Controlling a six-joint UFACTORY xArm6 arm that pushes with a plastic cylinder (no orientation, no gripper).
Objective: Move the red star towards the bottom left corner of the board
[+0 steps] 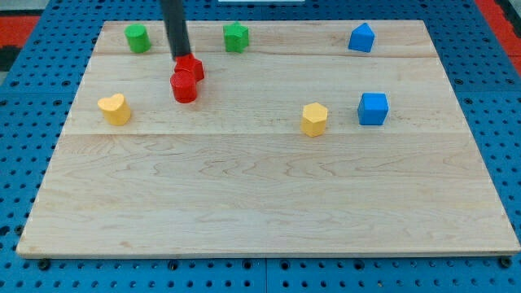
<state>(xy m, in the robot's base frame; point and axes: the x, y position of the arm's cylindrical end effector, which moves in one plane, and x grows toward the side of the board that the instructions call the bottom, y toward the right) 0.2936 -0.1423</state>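
Two red blocks touch each other in the board's upper left. The upper one [191,67] looks like the red star, though its shape is partly hidden. The lower one is a red cylinder [184,86]. My tip [180,57] is at the upper left edge of the upper red block, touching or nearly touching it. The rod rises from there out of the view's top.
A green cylinder [137,37] and a green star [235,37] sit near the top edge. A yellow heart [115,108] is at the left. A yellow hexagon [314,119] and a blue cube [373,108] are at the right, with a blue triangle block [361,37] above. The wooden board [260,203] lies on blue pegboard.
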